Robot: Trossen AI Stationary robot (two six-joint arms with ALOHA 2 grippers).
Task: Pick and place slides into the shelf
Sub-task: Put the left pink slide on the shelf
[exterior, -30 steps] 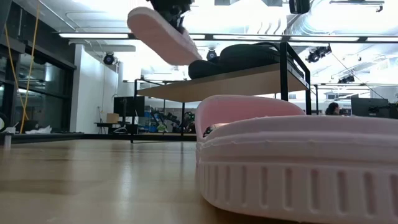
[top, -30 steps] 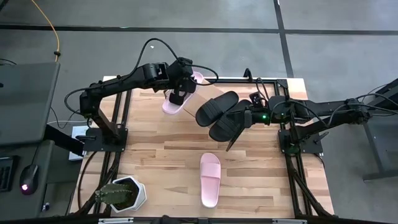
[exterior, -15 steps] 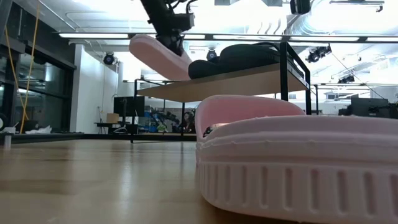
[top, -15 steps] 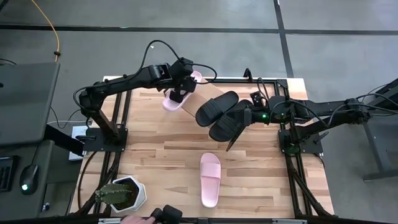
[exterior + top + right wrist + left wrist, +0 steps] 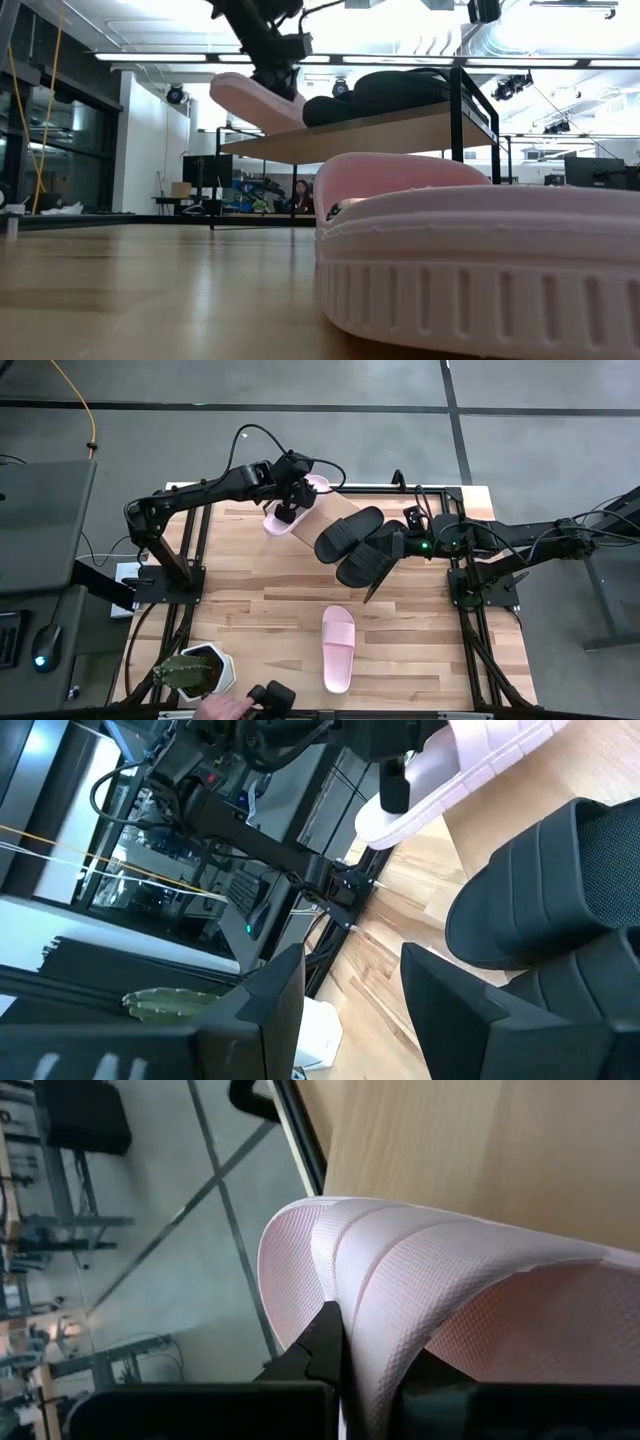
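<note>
At upper centre of the high view the left gripper [image 5: 289, 502] pinches a pink slide [image 5: 291, 512] over the shelf [image 5: 340, 506] beside two black slides [image 5: 349, 532], while the right gripper [image 5: 385, 550] gapes empty and another pink slide [image 5: 337, 648] lies on the bench [image 5: 270, 600].

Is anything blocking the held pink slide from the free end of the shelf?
Nothing visible does. The left claw holds the pink slide at the shelf end that is bare; the two black slides sit farther along. The right claw waits beside them, off that path.
</note>
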